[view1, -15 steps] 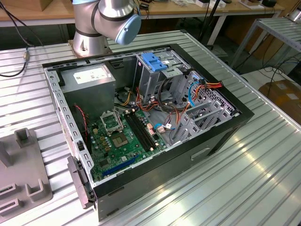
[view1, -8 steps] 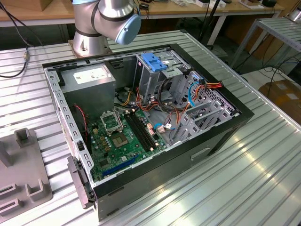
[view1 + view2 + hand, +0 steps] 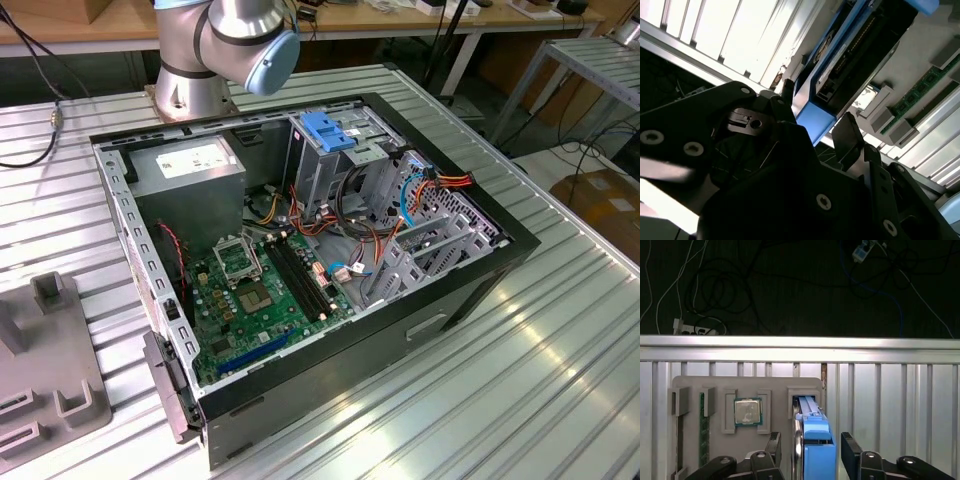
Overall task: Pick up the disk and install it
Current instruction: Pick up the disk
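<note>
Dark fingers (image 3: 774,442) of the gripper (image 3: 811,439) fill the near edge of the first wrist view, spread apart with one on each side of the disk (image 3: 816,452); a narrow gap shows between each finger and the disk, so the jaws are open and grip nothing. The disk stands on edge in a slot of a grey fixture tray (image 3: 772,385), with a blue rail (image 3: 812,432) facing the camera. On the same tray a processor chip (image 3: 747,411) lies in a square pocket beside the disk's slot, and a green memory stick (image 3: 702,432) sits in a slot farther along. The tray rests on a slatted metal table (image 3: 890,405), with cables (image 3: 705,290) on the dark floor past its edge. In the second wrist view the gripper's black body is close up, the disk's dark body and blue rail run away between the fingers, and one finger (image 3: 847,135) stands just beside the rail. In the exterior view an open computer case (image 3: 470,290) lies on the table, showing a green motherboard (image 3: 255,290), a grey power supply (image 3: 190,165) and a drive cage with a blue handle (image 3: 330,135); the arm's base (image 3: 230,40) stands behind the case.
</note>
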### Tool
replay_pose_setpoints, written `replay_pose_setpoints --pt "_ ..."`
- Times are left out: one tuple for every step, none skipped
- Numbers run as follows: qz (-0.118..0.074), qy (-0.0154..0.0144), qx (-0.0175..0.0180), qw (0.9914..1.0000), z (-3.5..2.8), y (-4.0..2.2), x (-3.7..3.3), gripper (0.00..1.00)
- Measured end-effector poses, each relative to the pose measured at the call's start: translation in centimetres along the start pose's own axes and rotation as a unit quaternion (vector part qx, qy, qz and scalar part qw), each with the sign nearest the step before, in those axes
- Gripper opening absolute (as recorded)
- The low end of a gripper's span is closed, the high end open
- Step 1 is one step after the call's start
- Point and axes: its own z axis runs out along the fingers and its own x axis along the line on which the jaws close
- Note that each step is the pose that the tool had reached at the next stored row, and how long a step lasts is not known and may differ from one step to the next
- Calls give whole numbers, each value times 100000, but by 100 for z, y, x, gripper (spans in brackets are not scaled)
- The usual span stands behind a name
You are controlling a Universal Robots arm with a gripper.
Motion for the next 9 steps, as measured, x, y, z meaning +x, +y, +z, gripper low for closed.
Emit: replay_pose_setpoints --pt "-1 2 3 100000 1 0 0 57" --pt "1 -4 18 100000 3 0 -3 57" --pt "4 -8 30 100000 6 0 -7 57" --pt "-2 5 6 100000 6 0 -7 56" --pt "-3 6 3 100000 6 0 -8 49" --pt "-1 5 6 100000 7 0 -8 49" --pt "1 7 1 100000 8 0 -8 49" --pt "-1 5 1 100000 9 0 -8 49" --pt "1 4 6 100000 10 0 -8 49"
